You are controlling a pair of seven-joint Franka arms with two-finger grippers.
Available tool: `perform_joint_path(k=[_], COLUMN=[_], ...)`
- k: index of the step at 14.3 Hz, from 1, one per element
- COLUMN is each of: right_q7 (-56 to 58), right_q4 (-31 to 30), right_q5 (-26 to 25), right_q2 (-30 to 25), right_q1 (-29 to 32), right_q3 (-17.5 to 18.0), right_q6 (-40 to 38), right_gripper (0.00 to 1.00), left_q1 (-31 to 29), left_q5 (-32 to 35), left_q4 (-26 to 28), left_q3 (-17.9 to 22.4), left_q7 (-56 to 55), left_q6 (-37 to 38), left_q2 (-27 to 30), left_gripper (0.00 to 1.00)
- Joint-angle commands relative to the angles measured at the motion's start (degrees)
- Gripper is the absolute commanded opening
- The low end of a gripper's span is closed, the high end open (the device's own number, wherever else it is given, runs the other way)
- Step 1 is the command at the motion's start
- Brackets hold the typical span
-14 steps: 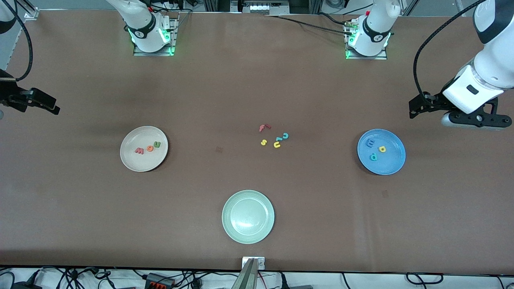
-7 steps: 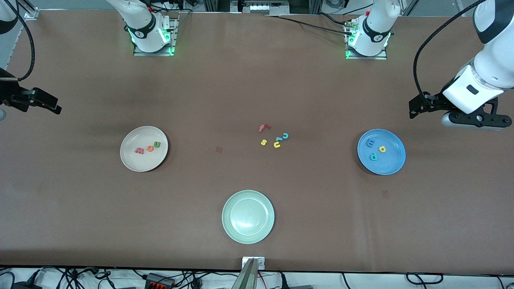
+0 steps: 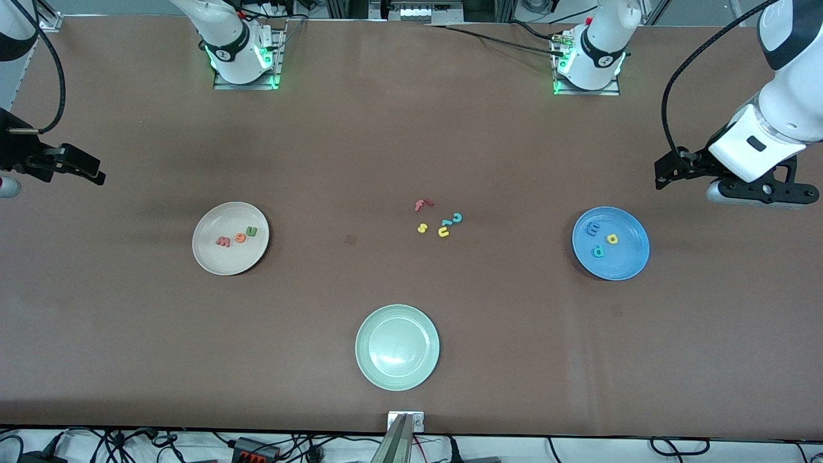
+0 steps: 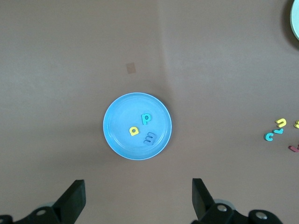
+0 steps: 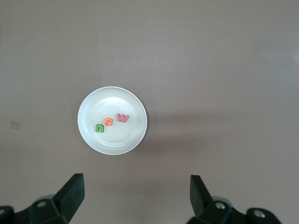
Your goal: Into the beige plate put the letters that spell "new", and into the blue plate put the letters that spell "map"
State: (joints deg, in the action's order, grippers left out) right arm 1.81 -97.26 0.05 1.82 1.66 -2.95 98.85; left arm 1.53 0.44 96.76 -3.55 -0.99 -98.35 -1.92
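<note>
The beige plate (image 3: pixel 207 252) lies toward the right arm's end of the table and holds the salmon-red w (image 3: pixel 222 242), the orange e (image 3: pixel 240 238) and the dark green n (image 3: pixel 251 232). The blue plate (image 3: pixel 629 258) lies toward the left arm's end and holds the blue m (image 3: pixel 593 227), the yellow a (image 3: pixel 612 238) and the teal p (image 3: pixel 598 251). My right gripper (image 3: pixel 90 173) hangs open and empty over bare table beside the beige plate (image 5: pixel 112 100). My left gripper (image 3: pixel 663 176) hangs open and empty over bare table beside the blue plate (image 4: pixel 119 121).
A pale green plate (image 3: pixel 370 370) sits near the front edge, at mid table. Loose letters lie between the two plates: a red f (image 3: pixel 422 204), a yellow s (image 3: pixel 422 227), a yellow u (image 3: pixel 443 231) and a teal c (image 3: pixel 457 218).
My right gripper has drifted a little toward the beige plate. The left arm, the plates and all letters have stayed put.
</note>
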Motion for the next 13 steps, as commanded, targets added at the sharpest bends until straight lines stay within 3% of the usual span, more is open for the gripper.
perform_joint_path(k=[1,13], right_q7=[0.5,0.6], right_q4=[0.7,0.7], right_q5=[-0.8,-0.8], right_q2=[0.2,0.5], right_q1=[-0.1,-0.1], right_q3=[0.3,0.3], right_q6=[-0.5,-0.1], right_gripper=[1.00,1.00], left_q1=[-0.1,-0.1], left_q5=[0.5,0.5], left_q4=[-0.4,-0.4], left_q3=[-0.2,-0.2], left_q7=[0.7,0.7], left_q6=[1.1,1.1], left_q2=[0.6,0.6], left_gripper=[1.00,1.00])
